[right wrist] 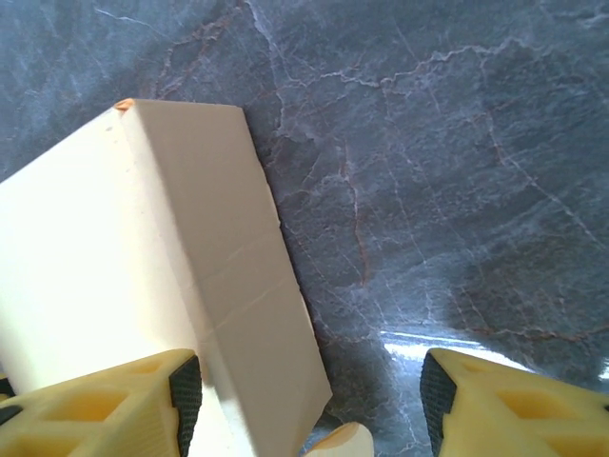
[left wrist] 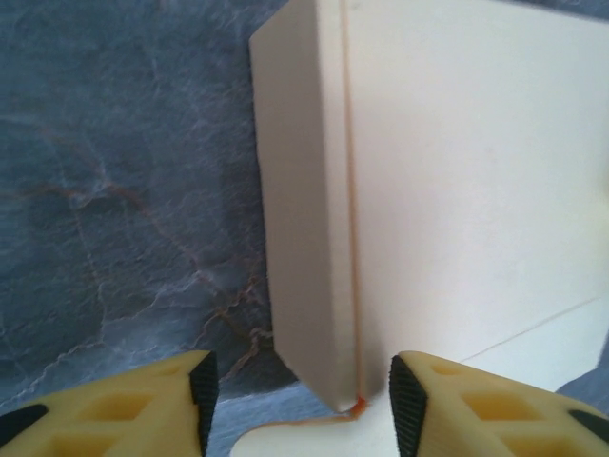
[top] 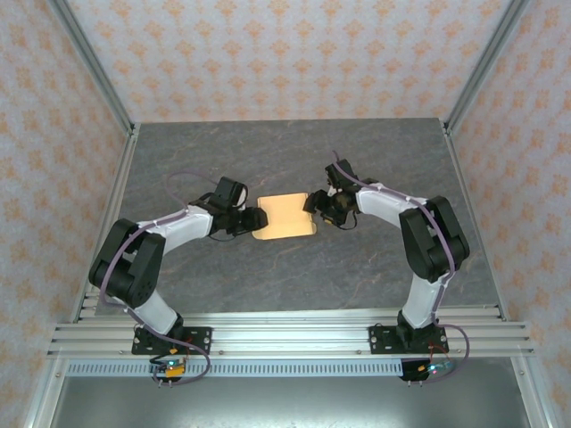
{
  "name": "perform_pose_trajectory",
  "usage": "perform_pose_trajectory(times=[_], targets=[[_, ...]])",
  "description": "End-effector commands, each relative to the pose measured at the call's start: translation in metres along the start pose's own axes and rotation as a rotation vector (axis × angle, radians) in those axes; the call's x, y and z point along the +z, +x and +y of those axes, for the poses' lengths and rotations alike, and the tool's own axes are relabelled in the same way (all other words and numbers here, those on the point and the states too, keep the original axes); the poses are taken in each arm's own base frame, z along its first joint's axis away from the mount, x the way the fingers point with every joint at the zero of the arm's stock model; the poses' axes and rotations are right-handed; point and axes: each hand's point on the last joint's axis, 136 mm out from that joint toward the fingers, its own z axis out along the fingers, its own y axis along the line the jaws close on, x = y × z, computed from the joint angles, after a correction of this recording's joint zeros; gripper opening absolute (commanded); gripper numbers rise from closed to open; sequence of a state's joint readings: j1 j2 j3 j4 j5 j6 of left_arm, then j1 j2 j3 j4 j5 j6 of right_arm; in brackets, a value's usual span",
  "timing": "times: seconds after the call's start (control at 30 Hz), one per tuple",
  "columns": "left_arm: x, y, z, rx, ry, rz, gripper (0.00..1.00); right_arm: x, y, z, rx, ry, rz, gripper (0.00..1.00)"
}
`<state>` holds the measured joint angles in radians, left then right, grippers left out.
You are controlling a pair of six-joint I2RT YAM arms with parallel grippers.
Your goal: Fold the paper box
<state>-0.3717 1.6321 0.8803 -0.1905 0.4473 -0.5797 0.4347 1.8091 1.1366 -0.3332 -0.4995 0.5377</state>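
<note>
The tan paper box (top: 284,217) lies flat in the middle of the table, between both arms. My left gripper (top: 256,219) is at its left end and my right gripper (top: 312,203) at its right end. In the left wrist view the box (left wrist: 457,190) has a raised side wall, and that wall's near corner sits between my open left gripper (left wrist: 304,405) jaws, with a gap to each pad. In the right wrist view the box (right wrist: 95,267) has its upright side panel inside my open right gripper (right wrist: 310,400), close to the left finger (right wrist: 143,400).
The grey marbled table (top: 375,152) is bounded by aluminium posts and patterned walls on three sides. A rail (top: 285,334) with the arm bases runs along the near edge.
</note>
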Motion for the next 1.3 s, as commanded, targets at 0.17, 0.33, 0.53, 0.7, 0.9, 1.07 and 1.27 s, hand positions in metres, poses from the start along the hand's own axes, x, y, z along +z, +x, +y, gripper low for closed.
perform_pose_trajectory(times=[0.17, 0.33, 0.53, 0.7, 0.9, 1.07, 1.27], targets=[[0.007, -0.003, 0.005, -0.065, 0.060, 0.035, 0.41, -0.040, -0.008, 0.013, 0.022, -0.156, -0.110, 0.67], [0.010, 0.001, 0.010, -0.128, 0.125, 0.069, 0.38, -0.031, 0.001, 0.017, 0.100, -0.351, -0.067, 0.75], [0.017, 0.008, 0.021, -0.150, 0.136, 0.105, 0.32, -0.018, 0.008, 0.026, 0.125, -0.427, 0.017, 0.77], [0.018, 0.004, 0.027, -0.179, 0.170, 0.105, 0.29, -0.009, 0.004, 0.032, 0.123, -0.444, 0.053, 0.77], [0.016, 0.005, 0.028, -0.189, 0.223, 0.131, 0.29, -0.006, -0.009, 0.025, 0.088, -0.362, 0.062, 0.78], [0.022, 0.006, 0.038, -0.226, 0.210, 0.136, 0.29, -0.006, -0.020, 0.022, 0.058, -0.319, 0.073, 0.79], [0.025, 0.007, 0.054, -0.276, 0.201, 0.139, 0.26, 0.002, -0.020, 0.019, 0.071, -0.277, 0.116, 0.81]])
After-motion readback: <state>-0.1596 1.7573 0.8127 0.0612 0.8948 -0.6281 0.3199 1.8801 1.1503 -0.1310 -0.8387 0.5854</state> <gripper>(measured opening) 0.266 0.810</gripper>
